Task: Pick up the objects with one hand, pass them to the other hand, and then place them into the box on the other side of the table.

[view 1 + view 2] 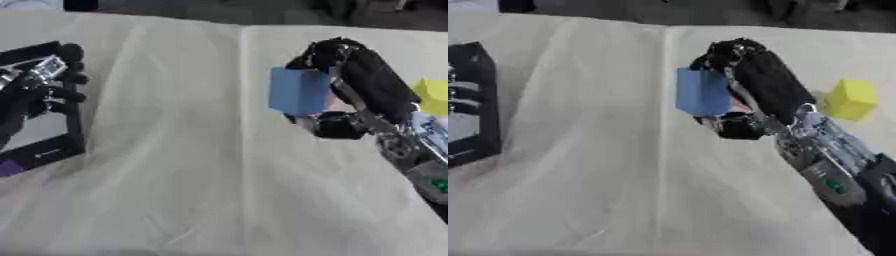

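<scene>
Here the right robot hand (741,95) has its fingers and thumb curled round a blue block (703,92), lifted above the middle of the desk (201,190), somewhat toward the right edge. Fingers wrap the block's top, thumb sits below; the block's left face is bare and turned toward the left side.

Left robot hand (35,92) is at the desk's left edge, over the black box (74,130). Its fingers look nearly straight, holding nothing visible. A small purple thing (9,167) shows at the box's near corner; can't make out more.

Yellow block (850,99) sits on the desk near the right edge, just beyond the right forearm, apart from the blue one.

Handling, as a judgement: the blue block looks stiff, flat-faced, probably light, since it stays level in the curled fingers. Smooth faces could slip if pinched on the corners. Best purchase for the receiving hand is the exposed left face and the front and back faces, clear of the right fingers.

Room: a wide stretch of wrinkled pale cloth lies between the two hands, nothing standing on it. Handover space is ample mid-desk. The box wall at the left edge is the one obstacle to clear when lowering.
</scene>
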Tool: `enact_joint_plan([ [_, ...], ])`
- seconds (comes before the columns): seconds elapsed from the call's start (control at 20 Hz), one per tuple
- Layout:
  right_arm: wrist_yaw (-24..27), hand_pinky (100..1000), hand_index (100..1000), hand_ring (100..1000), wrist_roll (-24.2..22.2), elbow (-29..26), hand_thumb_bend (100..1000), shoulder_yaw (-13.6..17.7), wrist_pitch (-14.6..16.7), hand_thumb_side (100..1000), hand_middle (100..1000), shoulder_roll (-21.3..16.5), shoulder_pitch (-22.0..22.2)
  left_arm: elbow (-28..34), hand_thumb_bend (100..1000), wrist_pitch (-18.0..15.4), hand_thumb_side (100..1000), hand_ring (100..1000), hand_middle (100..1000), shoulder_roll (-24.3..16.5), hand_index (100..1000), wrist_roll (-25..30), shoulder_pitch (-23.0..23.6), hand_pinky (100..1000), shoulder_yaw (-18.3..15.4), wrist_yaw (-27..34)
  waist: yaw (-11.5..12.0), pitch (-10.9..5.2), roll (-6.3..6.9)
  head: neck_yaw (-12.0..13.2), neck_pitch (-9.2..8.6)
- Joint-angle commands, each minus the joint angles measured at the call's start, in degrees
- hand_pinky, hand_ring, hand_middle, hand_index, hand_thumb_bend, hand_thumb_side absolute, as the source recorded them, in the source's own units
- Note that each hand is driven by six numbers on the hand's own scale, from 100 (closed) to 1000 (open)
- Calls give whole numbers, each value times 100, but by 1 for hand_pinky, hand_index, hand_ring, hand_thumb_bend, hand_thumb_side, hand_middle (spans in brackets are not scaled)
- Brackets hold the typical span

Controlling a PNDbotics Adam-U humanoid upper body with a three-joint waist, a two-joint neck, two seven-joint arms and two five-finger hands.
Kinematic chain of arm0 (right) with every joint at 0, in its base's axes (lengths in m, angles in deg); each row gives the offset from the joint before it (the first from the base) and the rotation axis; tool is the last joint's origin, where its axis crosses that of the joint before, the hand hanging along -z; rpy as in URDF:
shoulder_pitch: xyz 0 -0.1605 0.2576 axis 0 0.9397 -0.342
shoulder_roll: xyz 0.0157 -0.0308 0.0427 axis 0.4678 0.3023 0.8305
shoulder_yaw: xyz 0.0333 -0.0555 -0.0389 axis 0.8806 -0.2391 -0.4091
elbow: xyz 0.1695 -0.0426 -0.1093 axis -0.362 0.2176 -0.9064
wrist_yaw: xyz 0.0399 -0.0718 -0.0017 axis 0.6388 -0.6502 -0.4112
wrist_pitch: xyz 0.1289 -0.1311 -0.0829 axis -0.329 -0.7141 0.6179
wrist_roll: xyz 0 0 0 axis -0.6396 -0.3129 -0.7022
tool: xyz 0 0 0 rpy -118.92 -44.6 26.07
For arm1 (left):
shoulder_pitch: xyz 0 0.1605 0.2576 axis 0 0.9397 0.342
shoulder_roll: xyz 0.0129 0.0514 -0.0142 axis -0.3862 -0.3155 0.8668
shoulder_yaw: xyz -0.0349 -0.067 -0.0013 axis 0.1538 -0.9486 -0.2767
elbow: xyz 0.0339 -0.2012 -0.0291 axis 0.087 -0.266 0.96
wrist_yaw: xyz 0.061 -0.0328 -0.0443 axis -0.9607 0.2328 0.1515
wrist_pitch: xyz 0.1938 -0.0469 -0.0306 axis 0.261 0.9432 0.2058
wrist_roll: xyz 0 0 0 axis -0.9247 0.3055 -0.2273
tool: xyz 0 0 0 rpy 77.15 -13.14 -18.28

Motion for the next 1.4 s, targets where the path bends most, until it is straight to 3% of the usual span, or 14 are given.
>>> enact_joint_plan([
  [0.05,-416,717,459,502,203,-91,274,-61,19,100,403,36,-136,101,366,113,841,769,790,21,885,133,-249,799,87,-172,28,-143,37,15,-72],
  [0.3,-954,702,463,509,495,-91,268,-294,-86,100,404,209,-269,101,377,407,802,777,796,183,884,225,-610,808,280,-397,102,-154,45,17,-66],
  [0.5,-1336,695,464,510,482,-91,269,-415,-196,100,403,366,-314,101,365,570,689,786,801,277,883,408,-796,822,405,-588,139,-153,55,30,-50],
  [0.85,-1656,695,465,511,251,-91,272,-523,-309,100,404,640,-472,101,553,445,622,804,794,463,869,1019,-1033,857,520,-1132,172,-148,58,58,-64],
  [1.4,-1826,672,468,517,130,-91,243,-652,-645,100,402,911,-651,101,527,522,565,818,799,636,872,1817,-1304,877,703,-1924,221,-160,76,66,-58],
])
